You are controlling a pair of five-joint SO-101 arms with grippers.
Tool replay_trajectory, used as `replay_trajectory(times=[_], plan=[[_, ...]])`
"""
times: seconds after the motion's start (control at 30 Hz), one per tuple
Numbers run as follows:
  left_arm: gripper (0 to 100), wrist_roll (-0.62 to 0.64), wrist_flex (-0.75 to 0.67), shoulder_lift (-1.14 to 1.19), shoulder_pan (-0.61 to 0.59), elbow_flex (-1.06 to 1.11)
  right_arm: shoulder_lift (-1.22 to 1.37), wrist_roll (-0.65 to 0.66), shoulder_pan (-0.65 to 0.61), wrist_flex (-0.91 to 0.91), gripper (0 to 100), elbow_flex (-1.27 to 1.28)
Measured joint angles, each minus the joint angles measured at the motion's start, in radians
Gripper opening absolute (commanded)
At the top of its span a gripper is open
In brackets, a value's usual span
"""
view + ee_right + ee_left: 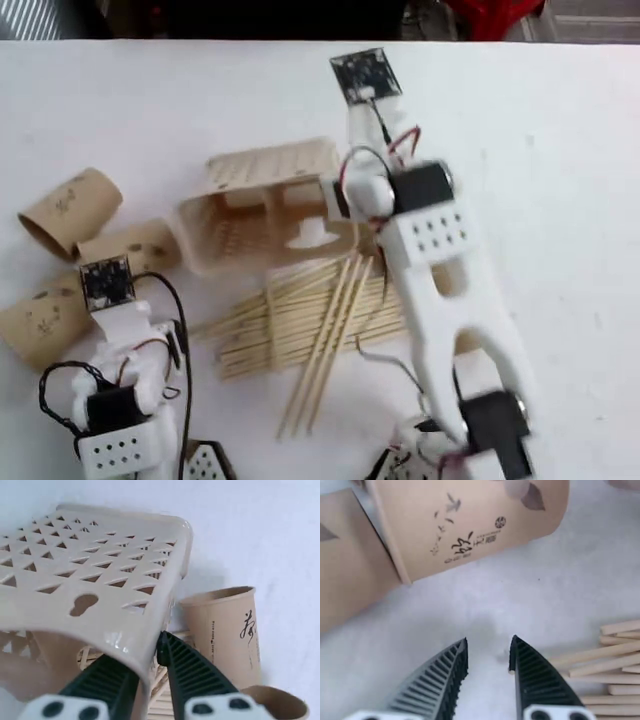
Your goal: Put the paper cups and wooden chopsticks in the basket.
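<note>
From above, the basket (265,205) lies tipped on its side mid-table (560,150), with my right claw (335,200) at its right edge. The chopsticks (310,310) are heaped just near of it and the cups (70,208) lie to the left and right.

At my left wrist, the left claw (489,652) is spread and empty, with a cup (465,525) just ahead.

At my right wrist, the right claw (150,665) pinches the basket (100,565) wall.

I judge the step is righting the basket. Next I should stand it upright, then fetch a cup.
</note>
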Motion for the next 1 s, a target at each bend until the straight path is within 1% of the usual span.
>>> replay_trajectory(times=[0.17, 0.3, 0.4, 0.57, 0.77, 1.0], plan=[[15, 0.000, 0.000, 0.000, 0.000, 0.000, 0.175, -0.040, -0.015, 0.180, 1.5, -0.267], [15, 0.000, 0.000, 0.000, 0.000, 0.000, 0.265, -0.081, -0.015, 0.244, 1.5, -0.463], [15, 0.000, 0.000, 0.000, 0.000, 0.000, 0.331, -0.097, -0.015, 0.245, 1.5, -0.592], [15, 0.000, 0.000, 0.000, 0.000, 0.000, 0.453, -0.161, -0.011, 0.241, 1.5, -0.736], [15, 0.000, 0.000, 0.000, 0.000, 0.000, 0.572, -0.233, 0.023, 0.186, 1.5, -0.822], [15, 0.000, 0.000, 0.000, 0.000, 0.000, 0.660, -0.239, 0.058, 0.158, 1.5, -0.881]])
